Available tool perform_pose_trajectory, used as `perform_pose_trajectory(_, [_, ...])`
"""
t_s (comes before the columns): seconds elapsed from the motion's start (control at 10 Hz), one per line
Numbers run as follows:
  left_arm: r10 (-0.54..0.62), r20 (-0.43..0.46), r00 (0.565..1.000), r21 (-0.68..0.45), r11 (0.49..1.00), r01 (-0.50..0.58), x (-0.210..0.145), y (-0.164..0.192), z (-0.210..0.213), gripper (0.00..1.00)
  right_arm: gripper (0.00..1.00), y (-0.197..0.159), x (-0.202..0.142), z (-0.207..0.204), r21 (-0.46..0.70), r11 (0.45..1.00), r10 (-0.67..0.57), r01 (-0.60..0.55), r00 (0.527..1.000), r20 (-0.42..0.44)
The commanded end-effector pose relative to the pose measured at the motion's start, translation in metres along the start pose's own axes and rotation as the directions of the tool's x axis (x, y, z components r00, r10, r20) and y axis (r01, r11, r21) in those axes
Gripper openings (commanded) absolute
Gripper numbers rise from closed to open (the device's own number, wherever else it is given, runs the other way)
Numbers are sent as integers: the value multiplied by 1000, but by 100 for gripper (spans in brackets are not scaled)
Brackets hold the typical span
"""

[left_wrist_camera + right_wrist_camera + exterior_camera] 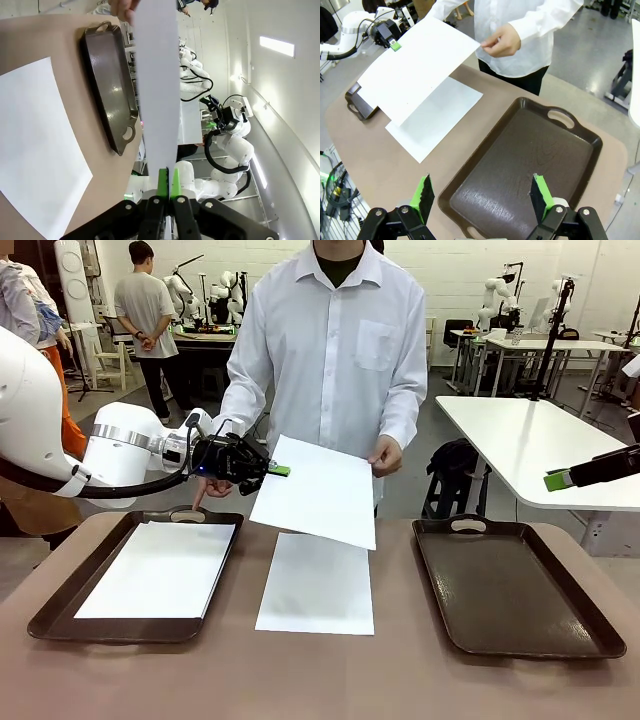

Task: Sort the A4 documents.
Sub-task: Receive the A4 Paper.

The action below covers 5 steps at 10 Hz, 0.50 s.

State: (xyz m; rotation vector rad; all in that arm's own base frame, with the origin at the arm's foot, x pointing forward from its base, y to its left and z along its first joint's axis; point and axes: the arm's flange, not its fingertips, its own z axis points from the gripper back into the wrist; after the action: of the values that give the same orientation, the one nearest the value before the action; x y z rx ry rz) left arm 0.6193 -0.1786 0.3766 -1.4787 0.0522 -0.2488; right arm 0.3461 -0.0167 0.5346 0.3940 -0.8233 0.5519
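At the centre of the front frame an A4 sheet (318, 495) is held in mid-air, its left edge pinched by the closed left gripper (278, 471), its right corner by the person's hand (386, 455). A second sheet (318, 585) lies flat on the table (420, 680) below; a third sheet (158, 568) rests in the left tray (60, 605). The right gripper (482, 195) is spread wide, empty, above the bare right tray (520, 160). The paper is judged light, limp, easily creased; an edge is best taken. Whether the left tray's sheet is single cannot be told.
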Motion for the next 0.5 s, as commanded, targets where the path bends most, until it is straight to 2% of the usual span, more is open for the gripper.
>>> perform_pose_trajectory(0.0, [-2, -4, 1000, -4, 1000, 2, 0, -1, 0, 0, 100, -2, -1, -2, 16, 1000, -6, 6, 1000, 5])
perform_pose_trajectory(0.4, [-2, -4, 1000, -4, 1000, 2, 0, -1, 0, 0, 100, -2, -1, -2, 16, 1000, -6, 6, 1000, 5])
